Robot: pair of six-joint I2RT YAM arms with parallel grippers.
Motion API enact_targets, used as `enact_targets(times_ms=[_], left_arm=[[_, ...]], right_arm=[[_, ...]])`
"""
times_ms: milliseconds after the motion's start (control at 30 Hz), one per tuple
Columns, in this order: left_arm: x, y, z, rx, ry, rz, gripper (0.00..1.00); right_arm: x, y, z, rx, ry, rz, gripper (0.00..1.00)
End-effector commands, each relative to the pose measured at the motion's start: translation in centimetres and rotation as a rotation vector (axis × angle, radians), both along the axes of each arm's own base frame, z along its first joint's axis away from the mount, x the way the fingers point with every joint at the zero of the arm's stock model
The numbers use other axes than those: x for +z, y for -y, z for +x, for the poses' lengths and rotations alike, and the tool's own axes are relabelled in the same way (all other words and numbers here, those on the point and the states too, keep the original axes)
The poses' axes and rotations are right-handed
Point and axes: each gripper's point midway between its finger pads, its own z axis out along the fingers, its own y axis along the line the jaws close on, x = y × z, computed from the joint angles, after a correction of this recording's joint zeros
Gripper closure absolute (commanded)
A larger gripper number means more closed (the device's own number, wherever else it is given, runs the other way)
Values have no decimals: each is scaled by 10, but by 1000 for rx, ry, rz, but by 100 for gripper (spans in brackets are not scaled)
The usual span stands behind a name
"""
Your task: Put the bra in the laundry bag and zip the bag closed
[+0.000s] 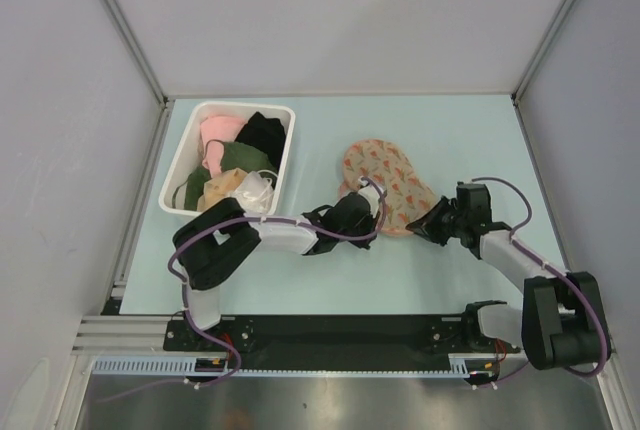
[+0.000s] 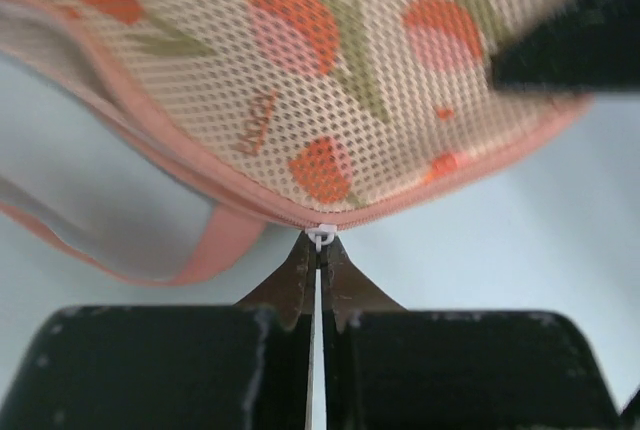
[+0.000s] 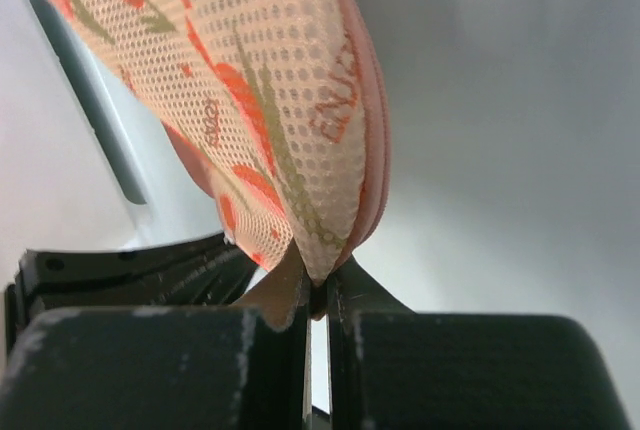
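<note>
Zipping step, by the look of the grips. Pinches the white pull (image 2: 321, 237) with the left gripper (image 2: 319, 250) fully closed, at the near seam of the bag (image 1: 385, 182). Clamps the bag's tip in the closed right gripper (image 3: 315, 285). Shows no bra, presumably inside the folded bag, mid-table right of the bin (image 1: 180, 165). Next calls for drawing the pull along the still-gaping seam while bracing the bag, without losing the tiny tab.

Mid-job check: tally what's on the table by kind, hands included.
laundry bag: 1
white bin: 1
garment heap in the bin: 1
hands: 2, left hand and right hand, both shut on the laundry bag
Total: 5
</note>
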Motion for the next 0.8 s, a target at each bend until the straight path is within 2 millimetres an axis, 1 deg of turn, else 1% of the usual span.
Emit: enact_targets(times_ms=[0,33,67,100,133,167,200,233,267,300,333,367,400,433,467,500,533,567,600,667,700,767], left_arm=[[22,-1,-16,-81,13,-68,100],[21,0,-21,-89,6,-74,100],[24,4,-24,-92,-1,-97,100],[26,7,-27,-101,-11,-110,100],[30,12,-28,-102,-22,-128,100],[30,16,-30,-104,-33,-138,100],[31,19,-30,-105,-42,-148,100],[37,26,-29,-106,-55,-173,100],[39,29,-29,-112,-59,-181,100],[36,33,-31,-119,-74,-184,100],[43,39,-29,-124,-77,-203,100],[44,41,-29,-128,-80,-206,100],[41,43,-29,-133,-87,-203,100],[45,47,-29,-143,-89,-214,100],[44,49,-30,-149,-95,-217,100],[45,51,-31,-157,-97,-222,100],[46,54,-32,-166,-100,-225,100],[47,55,-33,-172,-101,-229,100],[46,56,-34,-174,-104,-229,100],[47,58,-38,-185,-105,-231,100],[47,59,-40,-188,-107,-232,100],[47,60,-44,-194,-105,-232,100]], right_arm=[[9,6,30,82,80,-102,100],[8,5,33,98,76,-106,100],[1,4,36,117,57,-116,100],[5,3,45,126,73,-118,100],[6,1,49,135,67,-118,100],[-2,2,50,143,41,-125,99],[2,3,57,131,41,-129,92],[-7,11,53,95,-17,-155,79],[-8,11,51,80,-39,-145,66],[-5,8,48,67,-39,-121,60],[-11,7,37,54,-56,-93,51],[-13,6,30,41,-63,-75,35],[-2,4,26,5,-43,-40,28],[-13,5,11,-10,-70,-25,23],[-9,2,6,-27,-59,2,12],[4,-3,4,-55,-24,57,12],[1,-7,-3,-64,-6,93,12],[4,-11,-5,-66,5,109,13],[9,-11,0,-82,42,113,14],[10,-14,1,-95,37,117,21],[10,-15,4,-97,36,125,23],[5,-22,5,-97,1,153,31]])
